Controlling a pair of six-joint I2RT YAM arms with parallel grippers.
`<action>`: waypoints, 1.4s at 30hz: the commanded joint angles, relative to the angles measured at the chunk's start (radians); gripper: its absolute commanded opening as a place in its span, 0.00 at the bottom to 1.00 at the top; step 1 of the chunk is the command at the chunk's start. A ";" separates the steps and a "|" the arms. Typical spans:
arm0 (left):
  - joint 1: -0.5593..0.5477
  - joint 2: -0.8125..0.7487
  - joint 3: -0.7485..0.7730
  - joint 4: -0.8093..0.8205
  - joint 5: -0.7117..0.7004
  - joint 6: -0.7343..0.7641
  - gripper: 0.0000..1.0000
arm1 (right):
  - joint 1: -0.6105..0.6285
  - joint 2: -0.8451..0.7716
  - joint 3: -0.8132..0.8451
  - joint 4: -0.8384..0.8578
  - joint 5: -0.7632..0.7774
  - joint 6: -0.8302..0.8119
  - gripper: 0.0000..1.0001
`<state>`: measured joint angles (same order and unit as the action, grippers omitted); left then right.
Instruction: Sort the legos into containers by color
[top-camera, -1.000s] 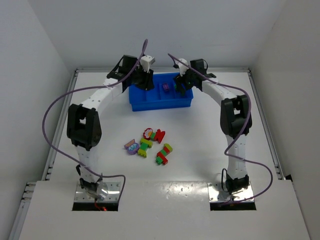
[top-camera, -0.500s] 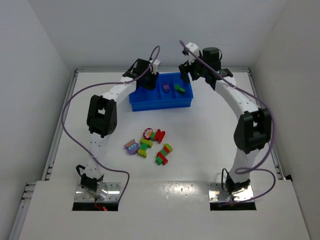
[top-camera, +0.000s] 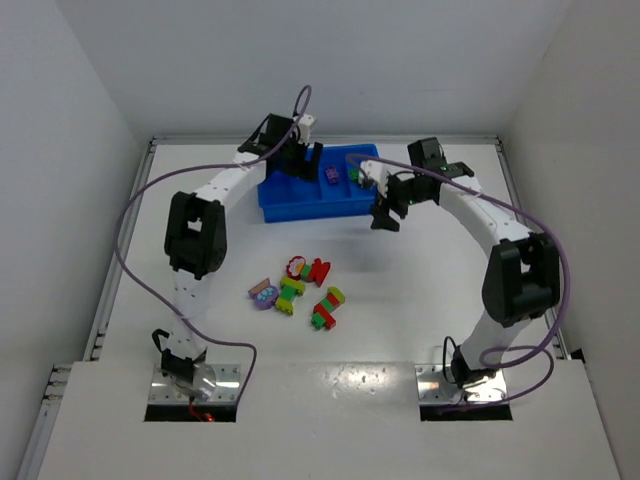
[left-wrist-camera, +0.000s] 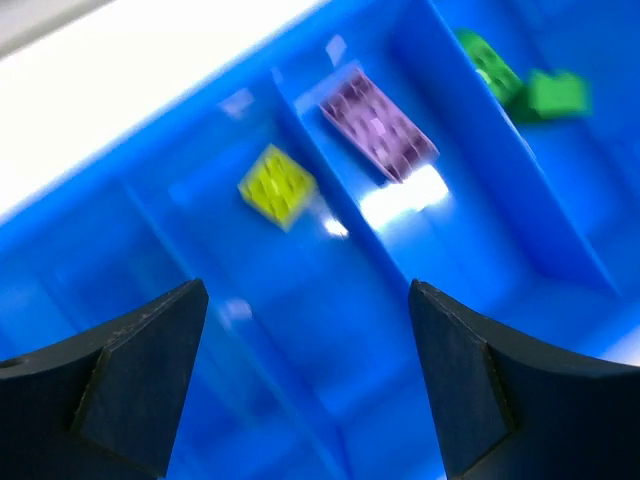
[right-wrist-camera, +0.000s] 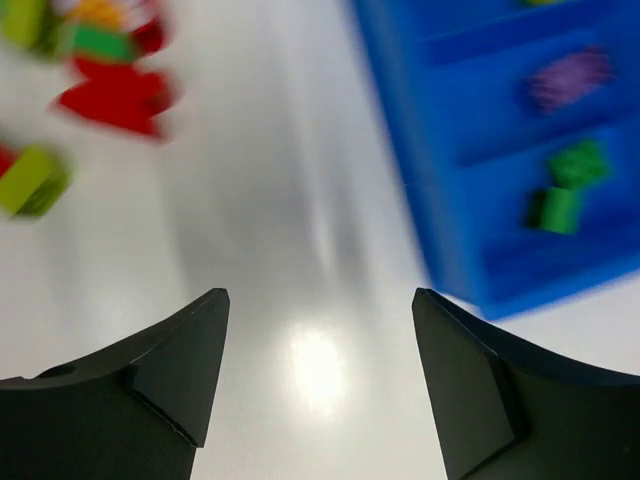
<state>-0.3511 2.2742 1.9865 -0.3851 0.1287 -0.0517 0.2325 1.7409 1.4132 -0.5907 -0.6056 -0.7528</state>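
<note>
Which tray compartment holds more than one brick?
The compartment with the two green bricks; the purple brick and the yellow brick each lie alone in theirs.

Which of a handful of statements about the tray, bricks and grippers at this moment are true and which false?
1. The left gripper and right gripper are both open and empty. True.
2. The purple brick shares a compartment with the green bricks. False: it has its own compartment, next to theirs.
3. A yellow brick lies in the tray. True.
4. Every brick is in the tray. False: loose bricks lie on the table.
5. The right gripper hangs over the tray. False: it is over bare table beside the tray.
</note>
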 joint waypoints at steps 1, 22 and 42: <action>0.041 -0.243 -0.078 0.022 0.115 -0.059 0.88 | 0.036 -0.107 -0.091 -0.239 -0.212 -0.400 0.74; 0.317 -0.870 -0.712 -0.018 0.256 -0.082 0.88 | 0.473 -0.158 -0.419 -0.018 -0.172 -0.526 0.81; 0.363 -0.889 -0.730 -0.060 0.295 -0.063 0.88 | 0.562 -0.038 -0.485 0.201 -0.042 -0.451 0.56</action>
<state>-0.0029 1.4170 1.2594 -0.4412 0.3988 -0.1165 0.7883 1.6821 0.9257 -0.4389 -0.6411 -1.2217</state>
